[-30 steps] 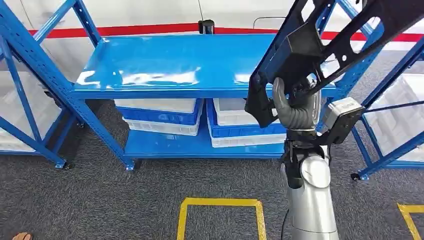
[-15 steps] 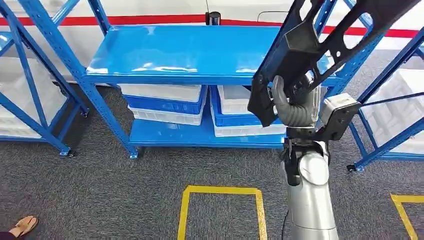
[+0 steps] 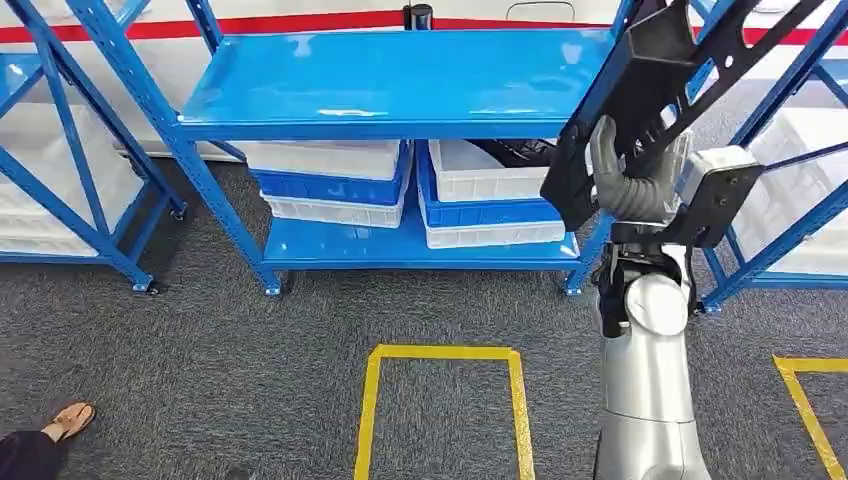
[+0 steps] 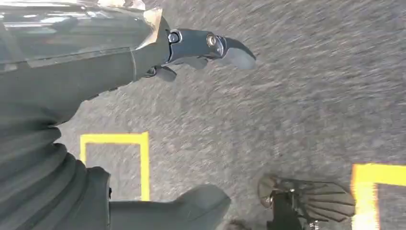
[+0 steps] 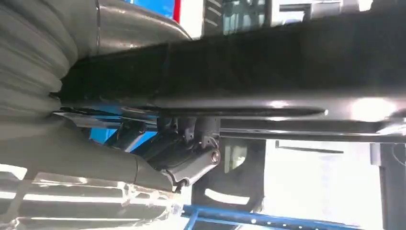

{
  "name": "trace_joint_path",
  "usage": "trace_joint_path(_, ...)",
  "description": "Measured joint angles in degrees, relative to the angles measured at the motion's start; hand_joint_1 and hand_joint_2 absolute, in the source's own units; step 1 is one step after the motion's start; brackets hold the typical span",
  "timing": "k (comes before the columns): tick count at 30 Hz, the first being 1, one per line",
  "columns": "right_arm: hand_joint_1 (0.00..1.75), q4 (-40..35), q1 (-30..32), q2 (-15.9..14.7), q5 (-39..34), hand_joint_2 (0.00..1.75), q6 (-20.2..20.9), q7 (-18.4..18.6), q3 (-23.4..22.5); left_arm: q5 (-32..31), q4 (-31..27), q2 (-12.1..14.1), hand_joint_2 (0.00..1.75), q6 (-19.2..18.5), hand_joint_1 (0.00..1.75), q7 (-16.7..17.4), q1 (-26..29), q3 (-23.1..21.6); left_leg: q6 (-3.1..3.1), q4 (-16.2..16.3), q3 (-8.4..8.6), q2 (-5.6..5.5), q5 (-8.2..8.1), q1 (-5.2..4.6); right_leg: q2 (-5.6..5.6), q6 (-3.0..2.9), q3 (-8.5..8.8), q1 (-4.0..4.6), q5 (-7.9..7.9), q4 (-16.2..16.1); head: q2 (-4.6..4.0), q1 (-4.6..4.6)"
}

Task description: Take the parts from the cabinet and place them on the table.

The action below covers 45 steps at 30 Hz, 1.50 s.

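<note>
Your right hand (image 3: 632,178) has its fingers wrapped around a long black part (image 3: 668,88), a rigid perforated frame held up high in front of the blue steel cabinet (image 3: 400,75). Its far end sits close to the cabinet's slanted uprights, so turning could snag it and twist the grip loose. Your left hand (image 4: 201,48) hangs over the carpet, fingers spread and holding nothing.

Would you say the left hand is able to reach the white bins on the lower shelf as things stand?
Probably not. The left hand hangs over the grey carpet beside a yellow floor marking, holding nothing, while the white bins sit tucked under the blue top shelf, across open floor from the robot.
</note>
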Motion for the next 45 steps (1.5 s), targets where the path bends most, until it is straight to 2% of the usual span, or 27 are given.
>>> trace_joint_path(2,1.75,1.94,-1.74,0.54,-0.26,1.75,0.55,-0.39,0.02,0.28,0.00,-0.22,1.75,0.13,0.00,-0.22,0.01,0.04,-0.55,9.14,-2.10,-0.07,-6.26,0.19,-0.18,-0.43,-1.01,0.35,0.73,0.00,0.00,-0.09)
trace_joint_path(3,1.75,3.20,-2.57,0.72,-0.78,1.75,0.68,-0.92,0.02,0.44,0.00,-0.31,1.75,0.30,0.00,-0.35,0.01,0.17,-0.69,13.85,-3.03,-0.05,-7.99,0.24,-0.27,-0.47,-1.61,0.51,1.21,0.07,0.00,-0.11)
trace_joint_path(4,1.75,4.24,-3.06,0.87,-1.20,1.75,0.68,-1.34,0.02,0.63,0.02,-0.35,1.75,0.42,0.00,-0.39,0.05,0.46,-0.68,16.08,-3.01,-0.06,-7.67,0.24,-0.36,-0.49,-2.13,0.62,1.60,0.22,0.00,-0.09)
trace_joint_path(6,1.75,6.10,-3.72,1.24,-1.88,1.75,0.57,-2.30,-0.02,0.79,0.02,-0.35,1.75,0.57,0.00,-0.46,0.26,1.05,-0.23,13.04,0.58,-0.08,-4.02,0.21,-0.38,-0.38,-3.18,0.79,2.17,0.55,0.00,-0.11)
trace_joint_path(7,1.75,6.75,-3.98,1.40,-2.05,1.75,0.48,-2.58,-0.02,0.79,0.02,-0.24,1.75,0.61,0.00,-0.50,0.36,1.22,0.28,7.80,4.35,-0.18,-2.36,0.14,-0.34,-0.23,-3.48,0.89,2.26,0.79,0.00,-0.16)
trace_joint_path(8,1.75,7.15,-4.12,1.57,-2.14,1.75,0.39,-2.80,-0.09,0.79,0.02,-0.15,1.75,0.59,0.00,-0.52,0.39,1.33,0.94,2.80,7.61,-0.41,-1.99,0.00,-0.36,-0.17,-3.63,0.98,2.30,1.00,0.00,-0.13)
trace_joint_path(9,1.75,7.51,-4.40,1.73,-2.25,1.75,0.26,-3.04,-0.20,0.79,0.02,0.07,1.75,0.59,0.00,-0.55,0.41,1.38,1.34,-0.18,9.91,-0.45,-3.84,-0.10,-0.40,0.19,-3.96,1.35,2.53,1.12,0.00,-0.09)
trace_joint_path(13,1.75,9.00,-4.81,2.03,-2.27,1.75,0.26,-3.02,-0.26,0.81,0.07,0.26,1.75,0.63,0.00,-0.57,0.71,1.44,2.20,-2.11,9.70,-0.44,-2.50,-0.93,-0.50,2.33,-4.60,0.74,3.96,0.76,0.00,-0.13)
trace_joint_path(15,1.75,9.42,-5.31,1.99,-2.38,1.75,0.26,-3.08,-0.39,0.79,0.09,0.13,1.75,0.63,0.00,-0.57,0.58,1.44,3.08,-4.44,9.89,-0.24,-1.71,-0.16,-0.09,1.84,-6.89,1.15,0.59,3.55,0.00,-0.11)
trace_joint_path(17,1.75,9.85,-5.51,1.94,-2.43,1.75,0.24,-3.10,-0.42,0.76,0.09,0.22,1.75,0.83,0.00,-0.55,0.61,1.49,3.22,-4.37,8.74,-0.03,-0.94,-0.17,-0.11,1.38,-9.73,0.80,-4.16,12.36,0.00,0.43)
trace_joint_path(19,1.75,10.42,-5.41,1.92,-2.56,1.75,0.22,-3.10,-0.42,0.74,0.09,0.22,1.75,0.87,0.00,-0.46,0.64,1.57,3.06,-4.04,7.65,0.20,-0.29,-0.04,-0.13,2.11,-11.28,0.46,-5.93,18.90,0.00,0.41)
trace_joint_path(21,1.75,10.93,-5.42,1.88,-2.58,1.75,0.11,-3.08,-0.44,0.74,0.09,0.19,1.75,0.87,0.00,-0.39,0.64,1.79,2.50,-3.50,6.26,0.25,0.43,0.26,-0.16,3.67,-8.32,0.07,-3.75,15.77,0.00,0.43)
trace_joint_path(23,1.75,11.25,-5.80,2.05,-2.60,1.75,0.09,-3.10,-0.42,0.76,0.09,0.19,1.75,0.85,0.00,-0.39,0.64,2.05,1.74,-2.49,4.68,0.24,1.09,0.59,-0.23,5.09,-2.29,-0.54,-0.50,6.27,0.00,0.48)
trace_joint_path(24,1.75,11.36,-6.12,2.21,-2.60,1.75,0.09,-3.10,-0.39,0.79,0.09,0.30,1.75,0.85,0.00,-0.44,0.65,2.25,1.33,-1.88,3.79,0.23,1.34,0.38,-0.18,4.95,-0.10,-0.72,-1.64,2.37,0.00,0.54)
trace_joint_path(25,1.75,11.45,-6.25,2.56,-2.60,1.75,0.09,-3.10,-0.33,0.79,0.11,0.24,1.75,0.83,0.00,-0.55,0.63,2.32,0.87,-1.58,3.26,0.22,1.79,0.37,0.17,4.12,0.54,0.33,-1.82,1.31,0.00,0.50)
trace_joint_path(28,1.75,12.32,-6.30,2.66,-2.93,1.75,0.07,-3.63,-0.31,0.70,0.11,0.33,1.75,0.48,0.00,-0.74,0.82,2.36,0.22,-1.71,2.65,0.00,3.41,0.23,0.04,2.66,-1.09,0.21,-0.77,2.06,0.00,0.41)
trace_joint_path(29,1.75,12.83,-6.41,2.67,-3.08,1.75,0.02,-3.98,-0.33,0.57,0.15,0.35,1.75,0.42,0.00,-0.74,0.91,2.38,-0.12,-1.34,2.08,0.03,2.79,0.65,-0.29,1.54,-1.78,-0.82,0.00,1.96,0.00,0.39)
trace_joint_path(31,1.75,13.20,-6.53,2.86,-3.21,1.75,-0.02,-4.44,-0.31,0.15,0.15,0.33,1.75,0.37,0.00,-0.52,0.92,2.36,-0.59,3.39,0.48,-0.01,-4.53,0.72,-0.38,-0.14,-3.45,-0.34,1.54,2.00,0.00,0.33)
trace_joint_path(33,1.75,13.61,-6.52,2.84,-3.43,1.75,-0.09,-5.12,-0.31,-0.31,0.15,0.41,1.75,0.37,0.00,-0.44,0.86,2.36,-0.97,11.99,-0.92,-0.08,-10.57,0.73,-0.41,-0.33,-5.31,-0.07,3.10,2.05,0.00,0.30)
trace_joint_path(34,1.75,13.88,-6.47,2.82,-3.58,1.75,-0.09,-5.18,-0.31,-0.37,0.15,0.46,1.75,0.37,0.00,-0.35,0.84,2.36,-1.08,15.36,-1.00,-0.08,-11.22,0.74,-0.41,-0.30,-6.25,0.04,3.89,2.10,0.00,0.33)
trace_joint_path(35,1.75,14.14,-6.38,2.82,-3.63,1.75,-0.11,-5.29,-0.31,-0.44,0.15,0.46,1.75,0.37,0.00,-0.26,0.84,2.36,-1.04,16.84,-0.38,-0.08,-9.94,0.76,-0.41,-0.26,-7.24,0.07,4.67,2.11,0.00,0.28)
trace_joint_path(37,1.75,14.55,-6.28,2.73,-3.74,1.75,-0.11,-5.46,-0.35,-0.44,0.15,0.46,1.75,0.37,0.00,-0.17,0.84,2.36,-0.80,13.78,3.60,-0.08,-5.31,0.81,-0.41,0.06,-9.14,0.07,6.23,2.12,0.00,0.26)
trace_joint_path(38,1.75,14.66,-6.28,2.73,-3.76,1.75,-0.11,-5.57,-0.42,-0.44,0.15,0.46,1.75,0.37,0.00,-0.17,0.79,2.36,-0.62,9.97,6.87,-0.09,-4.39,0.86,-0.36,0.31,-9.91,0.07,6.98,2.12,0.00,0.28)
trace_joint_path(40,1.75,14.64,-6.43,2.73,-3.91,1.75,-0.26,-5.88,-0.61,-0.44,0.13,0.52,1.75,0.37,0.00,-0.17,0.63,2.36,-0.30,-1.61,15.00,-0.39,-8.67,0.53,-0.28,1.24,-10.67,0.34,8.21,2.24,0.00,0.33)
trace_joint_path(41,1.75,14.66,-6.45,2.77,-3.93,1.75,-0.26,-6.06,-0.66,-0.39,0.15,0.50,1.75,0.35,0.00,-0.20,0.54,2.36,0.10,-2.26,15.01,-0.43,-9.05,0.29,-0.43,1.63,-10.67,0.30,9.11,1.74,0.00,0.46)
trace_joint_path(44,1.75,15.10,-6.33,2.66,-4.09,1.75,-0.28,-6.05,-0.72,-0.24,0.20,0.41,1.75,0.35,0.00,-0.24,0.74,2.36,1.69,-2.99,12.98,-0.32,-6.50,-0.03,-0.42,2.93,-11.25,0.64,11.23,0.24,-0.02,0.33)
trace_joint_path(45,1.75,15.34,-6.20,2.42,-4.11,1.75,-0.26,-6.08,-0.72,-0.24,0.20,0.30,1.75,0.35,0.00,-0.24,0.77,2.36,2.22,-3.03,11.93,0.00,-5.46,-0.02,-0.41,2.33,-12.03,0.14,8.65,1.42,0.00,0.15)
